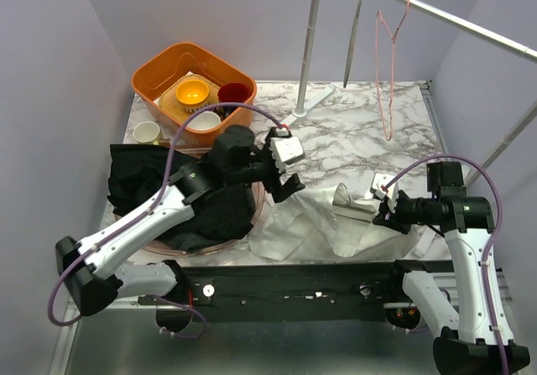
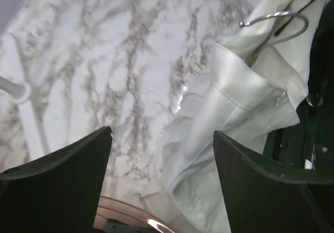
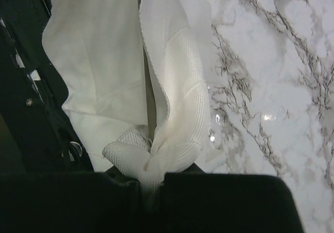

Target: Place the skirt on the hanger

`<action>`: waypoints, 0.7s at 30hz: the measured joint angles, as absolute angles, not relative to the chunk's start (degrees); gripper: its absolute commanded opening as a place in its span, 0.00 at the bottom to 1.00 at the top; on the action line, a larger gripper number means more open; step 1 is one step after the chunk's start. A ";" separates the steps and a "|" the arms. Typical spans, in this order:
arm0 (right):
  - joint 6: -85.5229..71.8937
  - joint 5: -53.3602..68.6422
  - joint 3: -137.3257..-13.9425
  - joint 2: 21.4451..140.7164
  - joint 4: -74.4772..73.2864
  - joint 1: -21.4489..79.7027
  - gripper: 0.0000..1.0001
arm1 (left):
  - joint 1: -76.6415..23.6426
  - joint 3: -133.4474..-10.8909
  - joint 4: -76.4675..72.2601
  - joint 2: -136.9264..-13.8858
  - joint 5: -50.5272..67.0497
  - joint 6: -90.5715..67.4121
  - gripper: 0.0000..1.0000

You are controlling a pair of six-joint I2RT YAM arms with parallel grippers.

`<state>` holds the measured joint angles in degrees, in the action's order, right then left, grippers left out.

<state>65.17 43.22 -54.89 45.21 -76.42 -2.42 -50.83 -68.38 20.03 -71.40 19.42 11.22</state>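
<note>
1. While spread in creased folds on the grey-veined white marble table (image 1: 361,132), the white ribbed-fabric skirt (image 1: 306,220) lies at the near edge, between the two grippers.
2. Left wrist view: the skirt's stitched waistband (image 2: 245,95) stands raised and open. A silver wire hook (image 2: 276,18) shows at its far end; contact with the fabric cannot be judged.
3. Right gripper (image 1: 388,210): the forearm reaches leftward, low over the table. The jaws are nearly closed and pinch a bunched wad of skirt fabric (image 3: 148,160) at the skirt's right end.
4. Left gripper (image 1: 283,179): the arm stretches diagonally from its base across a heap of black cloth (image 1: 151,182). It hovers above the skirt's left part with black fingers (image 2: 62,186) spread wide, holding nothing.
5. Pink wire hanger (image 1: 390,65) hangs from the metal rail (image 1: 453,18) at back right, well apart from the skirt.
</note>
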 measured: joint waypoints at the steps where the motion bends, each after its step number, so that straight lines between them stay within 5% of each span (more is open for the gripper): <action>1: 63.35 42.35 -54.87 44.66 -76.42 -2.52 0.01 | -49.80 -67.31 18.41 -68.18 19.35 11.05 0.98; 8: 57.39 38.72 -54.57 41.67 -76.38 -2.72 0.01 | -49.30 -63.31 12.67 -61.98 25.91 12.86 0.98; 16: 57.54 38.74 -54.57 41.67 -76.62 -2.74 0.01 | -50.50 -82.39 17.08 -80.62 42.26 22.92 0.93; 19: 57.69 38.83 -54.57 41.65 -76.64 -2.74 0.01 | -52.27 -88.84 20.93 -85.47 45.28 26.04 0.84; 21: 57.91 38.85 -54.57 41.60 -76.64 -2.74 0.00 | -54.17 -92.62 24.67 -88.95 46.61 28.18 0.67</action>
<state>57.91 38.85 -54.57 41.60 -76.64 -2.74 -54.17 -92.62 24.67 -88.95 46.61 28.18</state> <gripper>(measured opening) 0.115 0.878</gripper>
